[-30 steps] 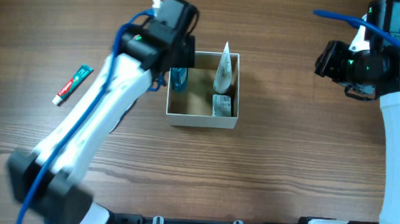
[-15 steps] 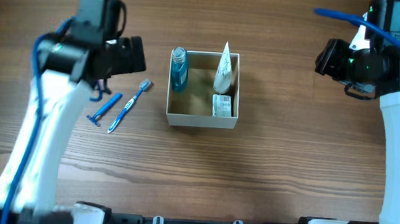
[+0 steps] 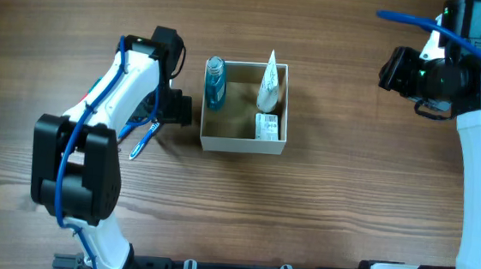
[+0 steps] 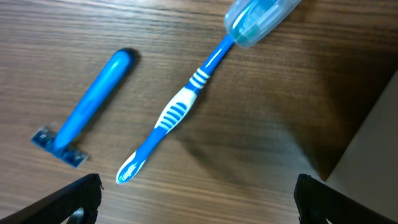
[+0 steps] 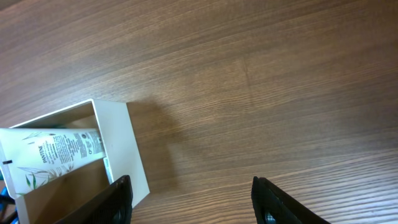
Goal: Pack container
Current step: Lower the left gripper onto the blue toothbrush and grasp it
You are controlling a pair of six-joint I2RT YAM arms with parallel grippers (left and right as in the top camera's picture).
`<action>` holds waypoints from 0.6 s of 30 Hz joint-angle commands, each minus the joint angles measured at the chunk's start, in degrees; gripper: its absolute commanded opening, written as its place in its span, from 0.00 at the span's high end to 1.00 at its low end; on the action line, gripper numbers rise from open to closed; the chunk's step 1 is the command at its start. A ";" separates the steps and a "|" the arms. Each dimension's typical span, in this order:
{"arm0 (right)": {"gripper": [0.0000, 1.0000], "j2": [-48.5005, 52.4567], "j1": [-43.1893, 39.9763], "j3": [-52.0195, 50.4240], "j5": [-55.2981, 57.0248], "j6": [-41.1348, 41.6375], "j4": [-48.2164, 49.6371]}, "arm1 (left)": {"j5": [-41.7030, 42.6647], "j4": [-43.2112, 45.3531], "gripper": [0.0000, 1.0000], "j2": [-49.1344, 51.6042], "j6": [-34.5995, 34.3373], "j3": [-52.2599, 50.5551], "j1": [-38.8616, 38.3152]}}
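Now the left claw hangs wide open, empty, over the toothbrush; closing crooked could bump the razor near it.

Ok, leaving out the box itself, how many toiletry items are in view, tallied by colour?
Blue: 3 (translucent blue bottle, blue plastic razor, blue and white toothbrush)
White: 2 (white squeeze tube, small white printed packet)
Red and green: 1 (toothpaste tube)
Total: 6
The bottle, white tube and packet are in the white-walled cardboard container; the razor, toothbrush and toothpaste tube lie on the wooden table.
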 commanded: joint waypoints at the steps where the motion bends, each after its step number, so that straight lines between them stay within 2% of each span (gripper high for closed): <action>1: 0.38 -0.85 -0.15 0.09 -0.46 -0.79 0.13 | 1.38 2.64 0.01 0.81 2.47 -1.92 0.33; 8: 0.38 -0.85 -0.15 0.09 -0.46 -0.79 0.11 | 4.04 8.50 0.01 0.81 6.99 -6.23 0.48; 18: 0.37 -0.85 -0.15 0.09 -0.48 -0.74 -0.35 | 4.00 10.05 0.01 1.01 8.20 -7.34 2.19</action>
